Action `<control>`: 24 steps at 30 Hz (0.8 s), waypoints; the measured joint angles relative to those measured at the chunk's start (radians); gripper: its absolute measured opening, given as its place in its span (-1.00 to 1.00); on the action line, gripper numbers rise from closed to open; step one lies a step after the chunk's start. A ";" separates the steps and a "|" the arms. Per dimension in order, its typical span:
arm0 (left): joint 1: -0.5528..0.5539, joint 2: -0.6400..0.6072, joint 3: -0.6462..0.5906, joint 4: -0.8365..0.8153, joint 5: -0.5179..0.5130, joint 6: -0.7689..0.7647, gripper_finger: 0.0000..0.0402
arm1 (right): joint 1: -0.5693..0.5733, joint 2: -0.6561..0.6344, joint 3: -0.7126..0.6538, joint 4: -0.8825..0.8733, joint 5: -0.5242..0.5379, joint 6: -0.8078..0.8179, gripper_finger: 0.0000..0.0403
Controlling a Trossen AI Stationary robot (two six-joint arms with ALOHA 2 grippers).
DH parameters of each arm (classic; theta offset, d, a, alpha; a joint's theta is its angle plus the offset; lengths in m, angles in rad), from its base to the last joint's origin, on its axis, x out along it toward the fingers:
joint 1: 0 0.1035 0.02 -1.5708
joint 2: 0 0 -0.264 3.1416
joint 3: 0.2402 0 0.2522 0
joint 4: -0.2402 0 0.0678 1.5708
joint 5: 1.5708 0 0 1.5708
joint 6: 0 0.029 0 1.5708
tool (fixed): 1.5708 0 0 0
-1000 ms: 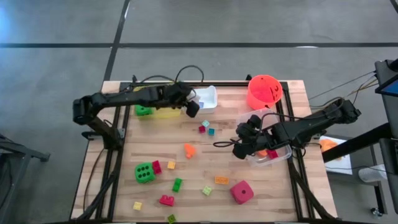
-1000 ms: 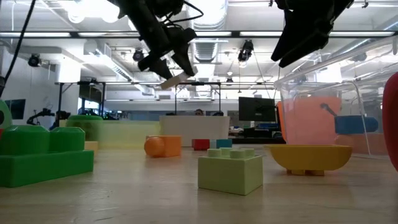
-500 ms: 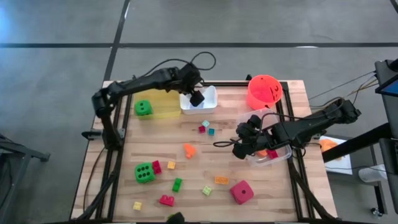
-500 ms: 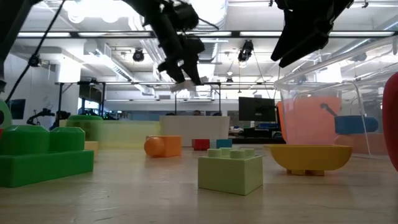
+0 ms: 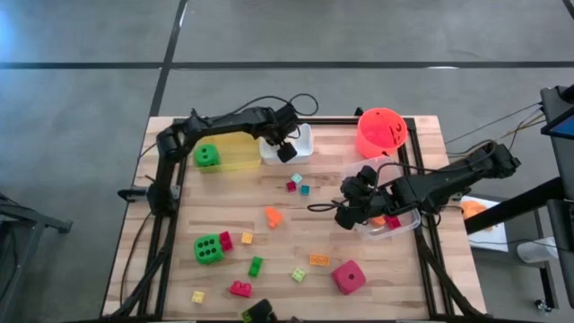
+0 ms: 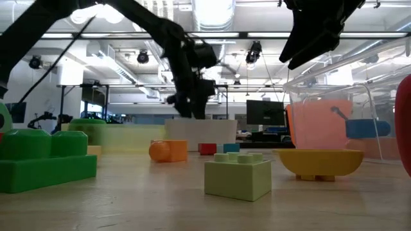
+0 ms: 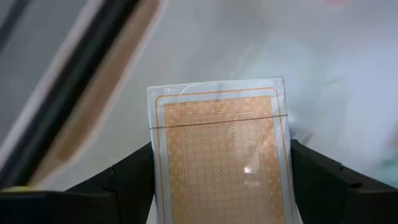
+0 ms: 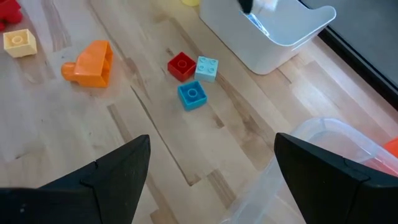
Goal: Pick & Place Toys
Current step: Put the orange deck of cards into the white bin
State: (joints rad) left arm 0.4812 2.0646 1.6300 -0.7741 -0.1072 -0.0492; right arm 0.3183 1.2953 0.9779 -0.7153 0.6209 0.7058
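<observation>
Left end effector (image 5: 285, 149) over the white tray (image 5: 303, 135) at the bench's (image 5: 359, 269) far edge, fingers clamped on an orange-backed card (image 7: 221, 155), held between both pads. Right end effector (image 5: 348, 205) hovers beside the clear tray (image 5: 408, 224), jaws wide apart, nothing in them. Red (image 8: 181, 65), pale blue (image 8: 207, 68) and blue (image 8: 191, 94) bricks sit mid-bench near an orange piece (image 8: 91, 63). Green die (image 5: 209, 248) and pink-red die (image 5: 349, 276) near front; second green die (image 5: 207, 156) in yellow tray (image 5: 240, 152).

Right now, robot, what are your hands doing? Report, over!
Left gripper over white tray, shut on orange-backed card. Right gripper open, empty, beside clear tray. Nothing blocking the drop.
</observation>
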 joint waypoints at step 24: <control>-0.004 -0.001 -0.037 0.037 0.053 0.108 0.44 | 0.000 0.000 0.000 0.021 0.000 0.001 0.67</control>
State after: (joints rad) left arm 0.4769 2.0632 1.5929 -0.7372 -0.0541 0.0591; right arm 0.3183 1.2953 0.9779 -0.6945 0.6205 0.7063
